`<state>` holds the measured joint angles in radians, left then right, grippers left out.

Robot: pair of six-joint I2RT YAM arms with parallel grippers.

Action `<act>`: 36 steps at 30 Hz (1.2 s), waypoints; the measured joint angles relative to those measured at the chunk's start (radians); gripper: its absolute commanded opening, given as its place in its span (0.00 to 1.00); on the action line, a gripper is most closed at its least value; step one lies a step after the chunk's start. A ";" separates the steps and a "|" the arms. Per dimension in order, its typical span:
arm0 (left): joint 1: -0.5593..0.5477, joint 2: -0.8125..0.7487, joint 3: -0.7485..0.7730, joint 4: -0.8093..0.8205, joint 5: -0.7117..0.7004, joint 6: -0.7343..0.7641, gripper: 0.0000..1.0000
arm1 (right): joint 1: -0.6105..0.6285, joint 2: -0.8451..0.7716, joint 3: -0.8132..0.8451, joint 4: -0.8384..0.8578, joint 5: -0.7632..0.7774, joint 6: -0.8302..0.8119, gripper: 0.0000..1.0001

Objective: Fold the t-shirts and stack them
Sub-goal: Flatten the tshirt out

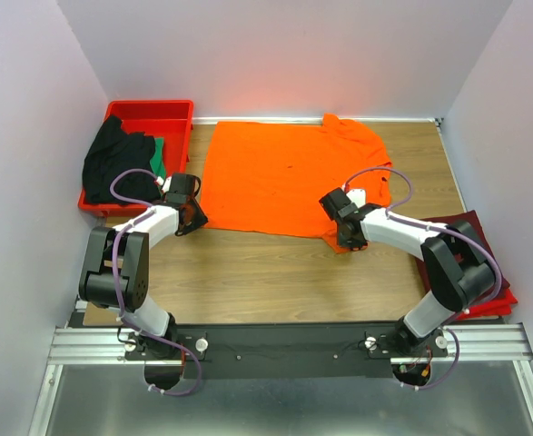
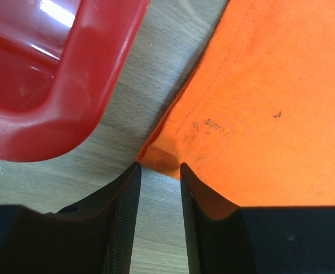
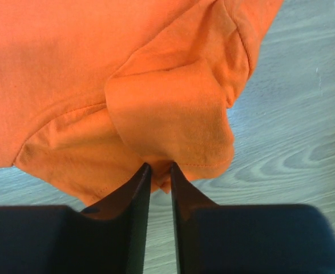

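Observation:
The bright orange t-shirt [image 1: 275, 173] lies spread flat on the wooden table. My left gripper [image 1: 196, 218] is at its near left corner. In the left wrist view the gripper [image 2: 160, 165] is open, and the hem corner of the orange shirt [image 2: 270, 85] sits just at its fingertips. My right gripper [image 1: 346, 238] is at the shirt's near right sleeve. In the right wrist view its jaws [image 3: 160, 165] stand narrow, pinching a bunched fold of the orange cloth [image 3: 70, 68]. A black t-shirt [image 1: 112, 159] and a green one [image 1: 160, 156] lie heaped in the tray. A dark maroon t-shirt [image 1: 470, 227] lies at the right.
A rigid red plastic tray [image 1: 180, 109] stands at the back left, its rounded corner [image 2: 70, 103] close to my left gripper. Something red [image 1: 498, 304] shows under the maroon shirt. White walls enclose the table on three sides.

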<state>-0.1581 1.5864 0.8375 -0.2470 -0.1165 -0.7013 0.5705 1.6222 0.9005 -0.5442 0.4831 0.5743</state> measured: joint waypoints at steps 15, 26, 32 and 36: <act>0.011 0.000 -0.002 0.002 0.006 0.003 0.41 | 0.000 -0.115 -0.002 -0.050 -0.029 0.037 0.09; 0.021 0.000 -0.003 0.006 0.025 0.006 0.41 | 0.000 -0.213 -0.013 -0.085 -0.119 0.092 0.11; 0.026 0.000 -0.003 0.009 0.032 0.012 0.42 | 0.000 -0.240 -0.066 -0.090 -0.183 0.126 0.21; 0.027 0.000 -0.004 0.012 0.040 0.017 0.41 | 0.000 -0.272 -0.098 -0.094 -0.203 0.148 0.16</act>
<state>-0.1314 1.5864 0.8337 -0.2352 -0.0765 -0.6842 0.5705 1.3502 0.8024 -0.6384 0.2806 0.7219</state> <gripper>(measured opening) 0.416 0.211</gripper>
